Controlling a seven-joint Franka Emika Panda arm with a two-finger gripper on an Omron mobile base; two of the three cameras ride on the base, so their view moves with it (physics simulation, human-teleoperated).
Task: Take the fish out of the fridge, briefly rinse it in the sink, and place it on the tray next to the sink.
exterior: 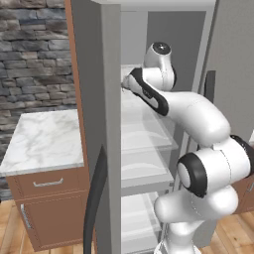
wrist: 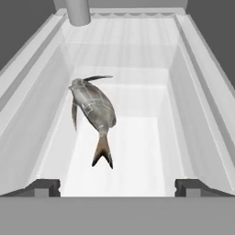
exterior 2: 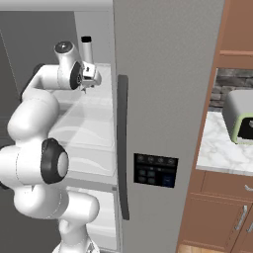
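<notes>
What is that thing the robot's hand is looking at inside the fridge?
Inside the open grey fridge, on a white shelf before the hand, lies the fish. It is slim, grey-brown and forked-tailed, unlike the plain grey cylinder standing behind it.

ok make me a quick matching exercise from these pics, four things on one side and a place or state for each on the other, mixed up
Things:
1. fish
2. tool
3. fridge
4. grey bottle with a dark cap

Places or states:
A. door swung open, white shelves showing
B. standing upright at the back of the shelf
C. open, fingertips wide apart, holding nothing
D. lying on the white shelf, tail toward the hand camera

Pairs: 1-D, 2-C, 3-A, 4-B
</notes>
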